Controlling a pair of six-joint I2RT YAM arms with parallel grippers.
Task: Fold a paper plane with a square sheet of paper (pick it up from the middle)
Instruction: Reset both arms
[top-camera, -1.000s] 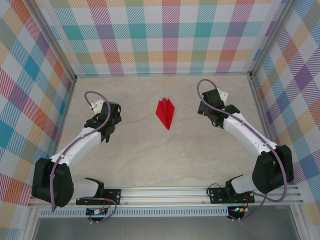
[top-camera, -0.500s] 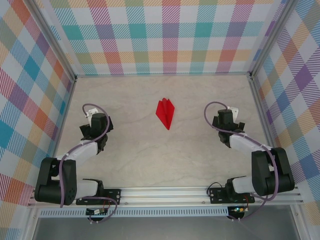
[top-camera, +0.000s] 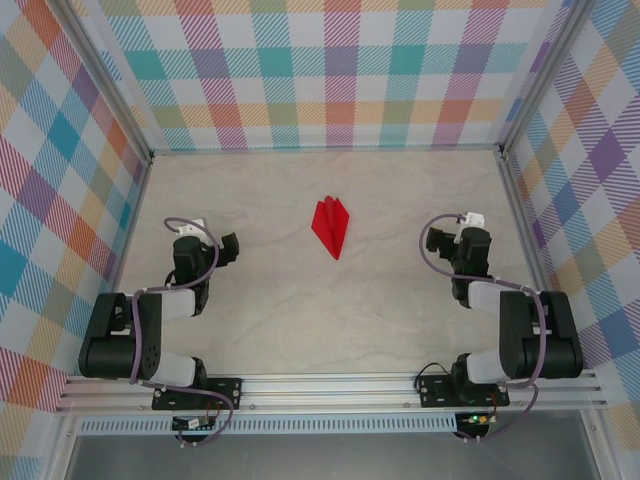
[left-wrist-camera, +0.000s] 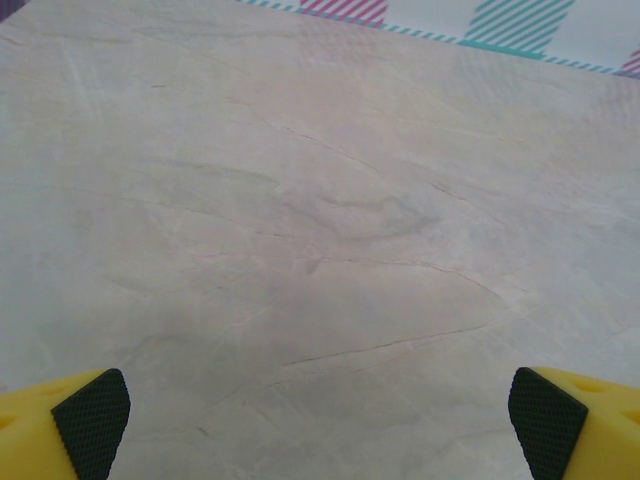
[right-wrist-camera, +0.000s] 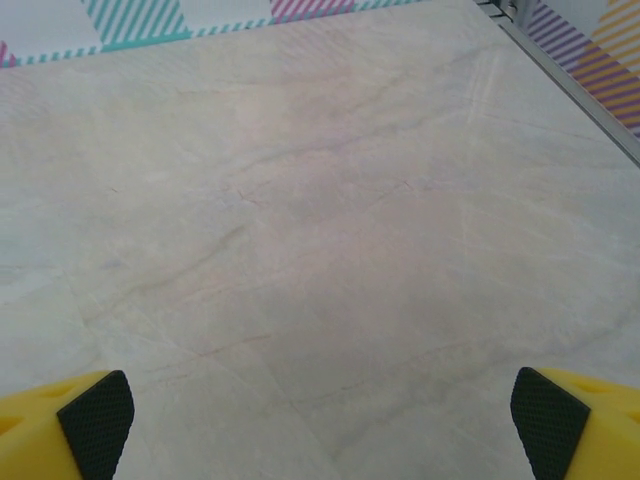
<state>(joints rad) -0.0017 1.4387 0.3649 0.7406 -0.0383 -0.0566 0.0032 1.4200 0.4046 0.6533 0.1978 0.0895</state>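
The red paper plane (top-camera: 332, 226) lies on the marble table, a narrow dart with its tip toward the near side and a raised centre ridge. No flat square sheet is in view. My left gripper (top-camera: 228, 248) is folded back at the table's left, well apart from the plane. In the left wrist view it (left-wrist-camera: 320, 425) stands open over bare table, yellow fingers (left-wrist-camera: 90, 420) at the frame's lower corners. My right gripper (top-camera: 438, 238) is folded back at the right. It (right-wrist-camera: 320, 425) is open too, its black pads (right-wrist-camera: 548, 418) wide apart with nothing between them.
Checked walls (top-camera: 330, 70) enclose the table on three sides, with metal rails (top-camera: 515, 190) along their feet. The arm bases stand on a rail (top-camera: 330, 390) at the near edge. Bare marble surrounds the plane.
Both arms have lowered their grippers a little, well apart from the plane. The plane has stayed where it was.
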